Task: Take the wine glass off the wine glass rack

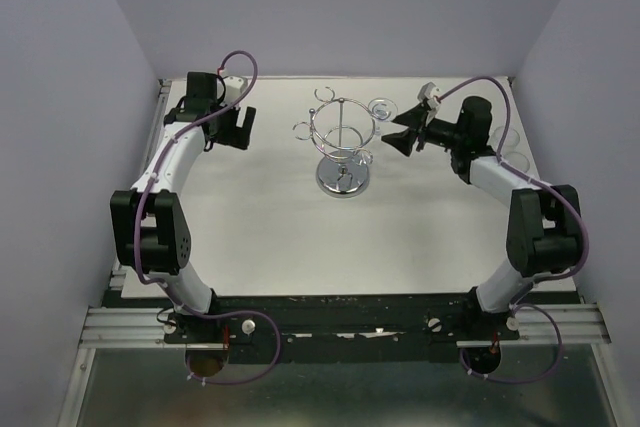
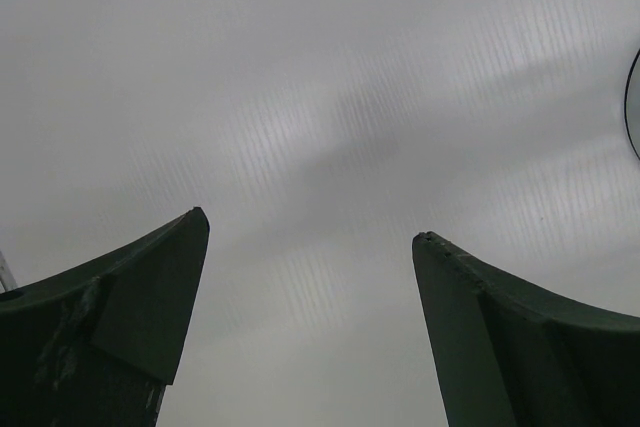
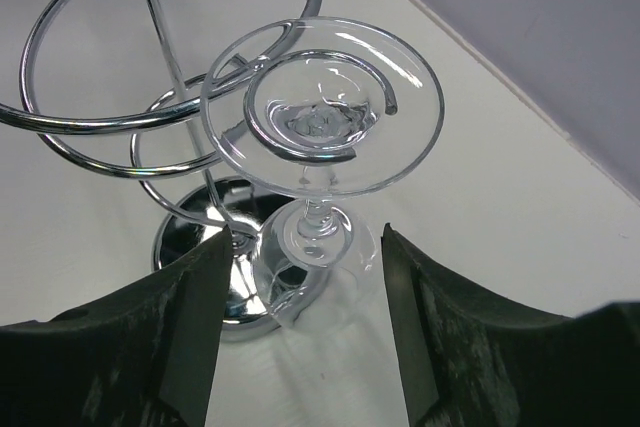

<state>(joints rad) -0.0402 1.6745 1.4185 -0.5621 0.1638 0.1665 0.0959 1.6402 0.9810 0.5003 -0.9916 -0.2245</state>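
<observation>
Chrome wine glass rack stands upright mid-worktop, toward the far side, round base flat on the white surface. Task item: the wine glass is on the rack, hanging upside down from a spiral loop holder on the rack's right side, foot on top, bowl down.

Right wrist view: the wine glass foot rests on the loop wire and the stem drops through it. The bowl hangs beside the rack base, above the worktop. The right gripper is at the glass with jaws open, fingertips still just short of the bowl and lower stem. Thin gaps show on both sides, clearer on the left. Can't confirm any contact, and no grip that I can see.

Overhead: the right gripper sits just beside the rack's right edge, nearer the camera than the glass foot. The left gripper is well apart from the rack, off to its left near the far side of the worktop.

Left wrist view: the left gripper has jaws wide open, with only pale worktop showing between them.
</observation>
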